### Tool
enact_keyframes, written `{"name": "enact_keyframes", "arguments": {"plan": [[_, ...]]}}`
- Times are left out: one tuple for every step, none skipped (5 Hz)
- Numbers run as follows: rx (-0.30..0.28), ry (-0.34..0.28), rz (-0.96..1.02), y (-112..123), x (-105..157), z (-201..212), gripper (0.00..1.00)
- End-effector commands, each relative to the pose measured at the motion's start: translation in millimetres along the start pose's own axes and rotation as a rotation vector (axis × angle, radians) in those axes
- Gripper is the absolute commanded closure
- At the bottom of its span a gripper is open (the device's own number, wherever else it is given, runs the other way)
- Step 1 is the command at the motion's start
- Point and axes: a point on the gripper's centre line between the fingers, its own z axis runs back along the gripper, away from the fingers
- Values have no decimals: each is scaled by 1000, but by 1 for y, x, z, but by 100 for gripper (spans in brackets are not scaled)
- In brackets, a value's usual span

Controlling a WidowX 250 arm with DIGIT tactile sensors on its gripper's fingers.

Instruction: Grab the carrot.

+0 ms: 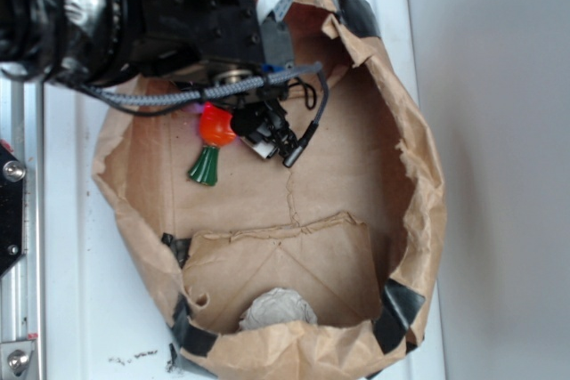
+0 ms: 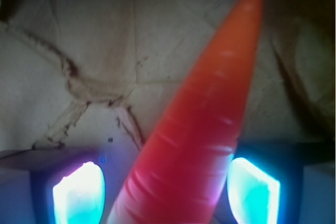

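Observation:
The carrot (image 1: pixel 215 127) lies in a brown paper bag (image 1: pixel 419 175), its orange body under the gripper and its dark green stem (image 1: pixel 205 165) pointing to the lower left. In the wrist view the carrot (image 2: pixel 199 145) runs up between the two glowing pads, tip away from the camera. My gripper (image 2: pixel 167 192) is open and straddles the carrot. The right pad (image 2: pixel 253 190) is against the carrot's side. A narrow gap shows between the left pad (image 2: pixel 79 195) and the carrot. From outside, the gripper (image 1: pixel 230 127) sits low inside the bag, near its upper wall.
The bag's crumpled walls ring the gripper, with black tape (image 1: pixel 401 309) at the corners. A folded paper flap (image 1: pixel 285 273) covers the lower floor, and a crumpled grey wad (image 1: pixel 278 311) lies by the near wall. A black cable (image 1: pixel 307 135) hangs beside the gripper. The bag stands on a white surface (image 1: pixel 71 273).

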Motion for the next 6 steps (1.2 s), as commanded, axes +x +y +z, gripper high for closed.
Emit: {"name": "enact_keyframes", "arguments": {"plan": [[-11, -40, 6, 8, -3, 18, 100], [-35, -60, 19, 11, 7, 37, 100], [-67, -57, 39, 13, 16, 57, 100], [-80, -8, 61, 8, 24, 90, 100], [-91, 48, 42, 1, 25, 118, 100], [-57, 28, 1, -16, 12, 143, 100]]}}
